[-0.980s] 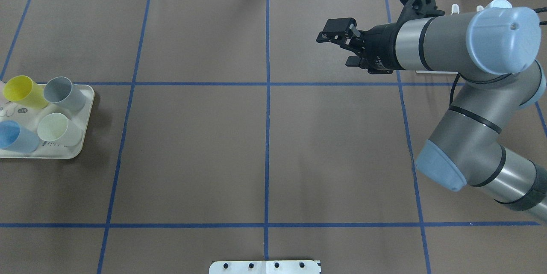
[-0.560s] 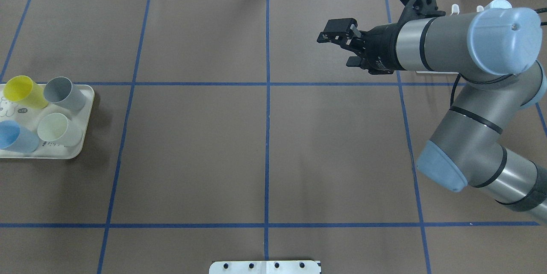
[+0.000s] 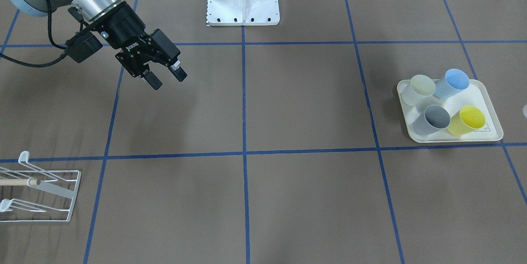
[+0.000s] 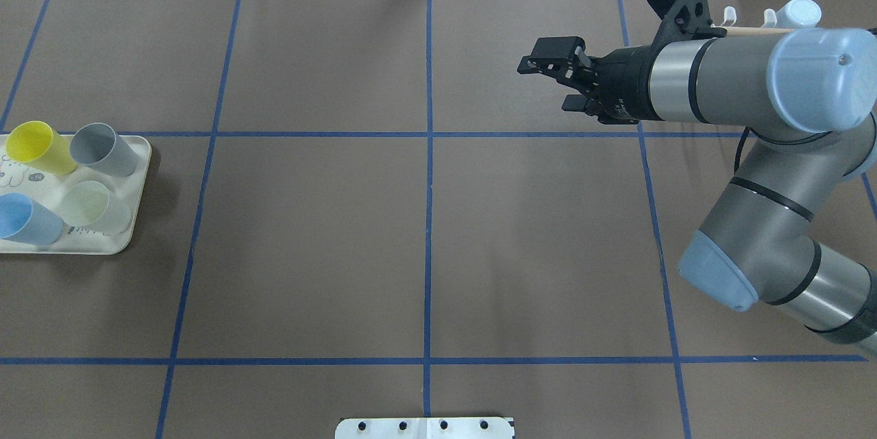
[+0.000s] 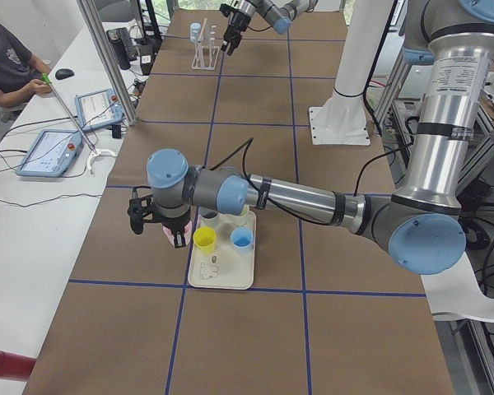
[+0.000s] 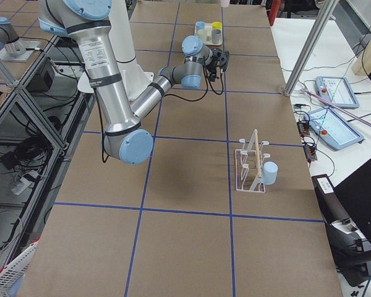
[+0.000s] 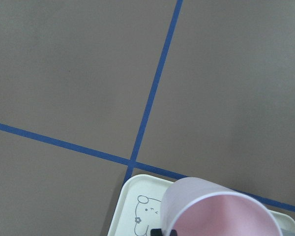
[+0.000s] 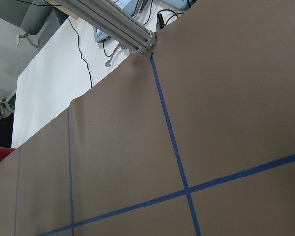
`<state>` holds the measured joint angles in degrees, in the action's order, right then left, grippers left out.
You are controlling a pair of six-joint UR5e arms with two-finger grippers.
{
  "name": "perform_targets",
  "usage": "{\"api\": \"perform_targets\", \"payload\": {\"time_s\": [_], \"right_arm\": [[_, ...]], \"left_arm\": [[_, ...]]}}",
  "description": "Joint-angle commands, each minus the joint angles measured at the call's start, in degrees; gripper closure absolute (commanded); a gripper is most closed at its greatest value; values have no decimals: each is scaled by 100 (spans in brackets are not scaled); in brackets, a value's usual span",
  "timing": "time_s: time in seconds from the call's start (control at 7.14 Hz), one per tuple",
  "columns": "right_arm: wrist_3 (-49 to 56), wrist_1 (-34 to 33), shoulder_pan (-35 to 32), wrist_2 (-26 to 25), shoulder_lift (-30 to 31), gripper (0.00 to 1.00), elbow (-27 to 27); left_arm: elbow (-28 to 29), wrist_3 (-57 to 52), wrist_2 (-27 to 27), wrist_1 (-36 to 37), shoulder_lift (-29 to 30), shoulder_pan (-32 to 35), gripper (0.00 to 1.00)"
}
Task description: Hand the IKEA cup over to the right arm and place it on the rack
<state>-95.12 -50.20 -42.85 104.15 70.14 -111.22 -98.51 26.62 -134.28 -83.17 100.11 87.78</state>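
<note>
Left hand (image 5: 171, 234) grips a pink cup (image 7: 221, 211), lifted by the tray (image 7: 132, 196) edge. Right hand (image 3: 166, 78) hovers open, well apart from the tray. Handover and hanging are not yet done. The rack (image 6: 253, 162), farthest from the tray, already carries one pale blue cup (image 6: 270, 173). Four cups (image 3: 436, 117) sit on the tray. Right hand's lettering (image 3: 134, 45) reads ROBOTIQ; the tray's small print is unreadable.

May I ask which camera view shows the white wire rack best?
Exterior right: the whole rack stands unobstructed, a pale blue cup on it. Front-facing crops it at the frame edge; overhead hides most behind the right arm; exterior left shows it far and small; wrist views miss it.
</note>
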Motion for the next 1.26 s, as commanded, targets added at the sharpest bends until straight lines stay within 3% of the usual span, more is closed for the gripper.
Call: {"api": "perform_targets", "payload": {"time_s": [0.0,0.14,0.42,0.7,1.12], "right_arm": [[-7,28,-4,0,17,1,3],[-7,28,5,0,17,1,-5],[-33,36,5,8,9,1,-14],[-330,526,84,35,17,1,65],[-1304,1325,522,35,0,1,82]], "left_arm": [[-1183,115,1012,1849,646,-462,100],[-1492,777,879,1953,685,-708,100],[-1924,2602,317,1369,694,-1217,100],[-1926,4859,17,-550,581,-1701,100],[-1743,7744,182,-3205,466,-2300,100]]}}
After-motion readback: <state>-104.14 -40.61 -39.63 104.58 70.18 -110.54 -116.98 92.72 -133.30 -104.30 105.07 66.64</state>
